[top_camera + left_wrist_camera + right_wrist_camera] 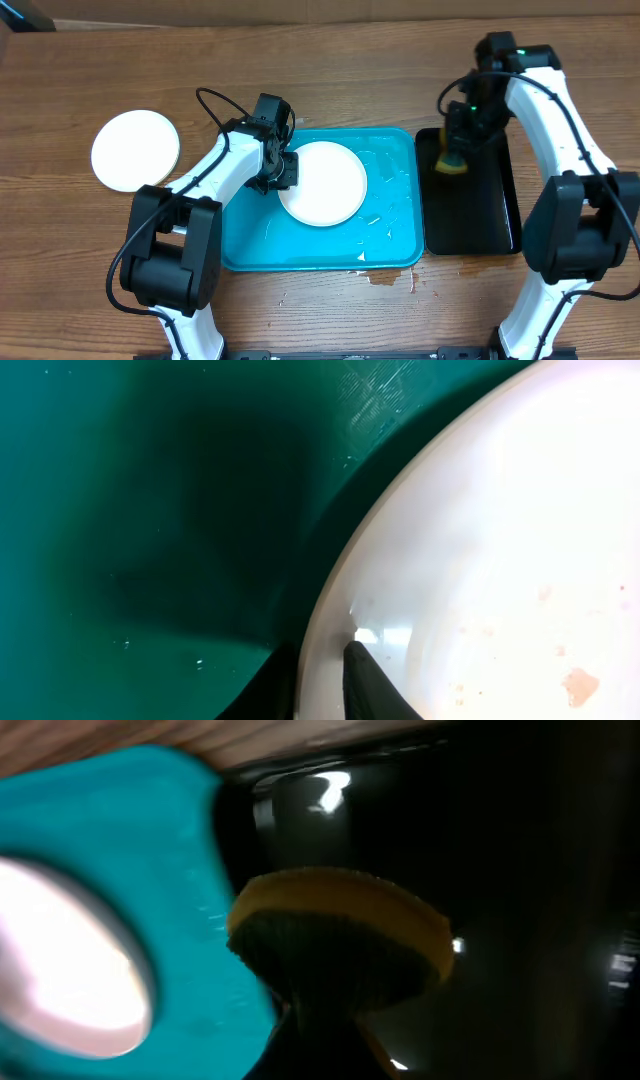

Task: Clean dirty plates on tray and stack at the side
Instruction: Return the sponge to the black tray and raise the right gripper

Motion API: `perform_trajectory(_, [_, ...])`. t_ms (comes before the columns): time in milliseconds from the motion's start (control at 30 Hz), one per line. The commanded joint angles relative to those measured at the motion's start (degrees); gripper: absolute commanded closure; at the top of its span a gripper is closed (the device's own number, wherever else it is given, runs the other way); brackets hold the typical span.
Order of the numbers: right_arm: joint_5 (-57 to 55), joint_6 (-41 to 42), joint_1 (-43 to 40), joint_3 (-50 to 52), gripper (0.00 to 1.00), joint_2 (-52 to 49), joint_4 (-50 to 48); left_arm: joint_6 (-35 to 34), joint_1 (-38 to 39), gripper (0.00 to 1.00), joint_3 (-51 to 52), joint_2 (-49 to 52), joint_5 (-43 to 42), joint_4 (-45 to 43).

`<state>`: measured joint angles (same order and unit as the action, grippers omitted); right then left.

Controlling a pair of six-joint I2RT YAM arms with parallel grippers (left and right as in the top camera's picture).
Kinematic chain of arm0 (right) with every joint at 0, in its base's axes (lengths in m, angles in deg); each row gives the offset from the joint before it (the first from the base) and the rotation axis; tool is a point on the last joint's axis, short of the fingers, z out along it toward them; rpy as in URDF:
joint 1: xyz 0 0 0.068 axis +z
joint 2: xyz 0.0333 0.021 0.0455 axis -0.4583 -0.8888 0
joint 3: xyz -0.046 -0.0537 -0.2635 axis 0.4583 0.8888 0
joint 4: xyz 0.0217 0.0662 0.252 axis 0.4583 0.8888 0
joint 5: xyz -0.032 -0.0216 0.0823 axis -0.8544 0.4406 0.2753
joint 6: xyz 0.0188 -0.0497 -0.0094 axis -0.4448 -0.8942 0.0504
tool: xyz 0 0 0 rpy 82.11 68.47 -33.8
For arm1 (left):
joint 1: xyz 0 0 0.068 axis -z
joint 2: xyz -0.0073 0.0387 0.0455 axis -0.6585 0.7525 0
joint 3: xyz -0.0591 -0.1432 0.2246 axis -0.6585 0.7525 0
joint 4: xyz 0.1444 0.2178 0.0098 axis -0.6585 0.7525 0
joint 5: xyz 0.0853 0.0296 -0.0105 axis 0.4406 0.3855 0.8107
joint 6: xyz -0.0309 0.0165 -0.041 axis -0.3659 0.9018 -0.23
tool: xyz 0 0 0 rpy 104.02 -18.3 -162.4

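Observation:
A white plate (325,182) lies in the turquoise tray (395,240). My left gripper (283,168) is part open at the plate's left rim; in the left wrist view its fingers (325,680) are at the rim, and the plate (500,560) shows small orange smears. A second white plate (135,150) lies on the table at the far left. My right gripper (458,140) is shut on a yellow-and-dark sponge (450,163) over the black tray (480,215); the sponge (340,935) is in the lower middle of the right wrist view. The green-rimmed plate is out of view.
The tray floor is wet, with white flecks (385,215) to the plate's right. A small wet spill (390,277) lies on the wooden table in front of the tray. The black tray stands against the turquoise tray's right side.

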<state>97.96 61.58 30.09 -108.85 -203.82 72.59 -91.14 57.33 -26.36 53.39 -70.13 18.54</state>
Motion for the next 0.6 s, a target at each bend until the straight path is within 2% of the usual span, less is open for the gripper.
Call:
perform_trajectory(0, [-9.1,-0.3,-0.3,3.7,0.96,1.3,-1.6,0.5,0.4,0.81,0.0,0.6,-0.8,0.0])
perform_trajectory(267, [-13.5,0.0,-0.3,14.1,0.94,1.3,-10.9,0.5,0.4,0.8,0.0,0.6,-0.8,0.0])
perform_trajectory(367, [-13.5,0.0,-0.3,16.4,0.63,1.3,-12.8,0.5,0.4,0.8,0.0,0.6,-0.8,0.0])
perform_trajectory(467, [-13.4,0.0,-0.3,16.2,0.49,1.3,-12.5,0.5,0.4,0.74,0.0,0.6,-0.8,0.0])
perform_trajectory(567, [-13.5,0.0,-0.3,13.6,0.46,1.3,-9.8,0.5,0.4,0.71,0.0,0.6,-0.8,0.0])
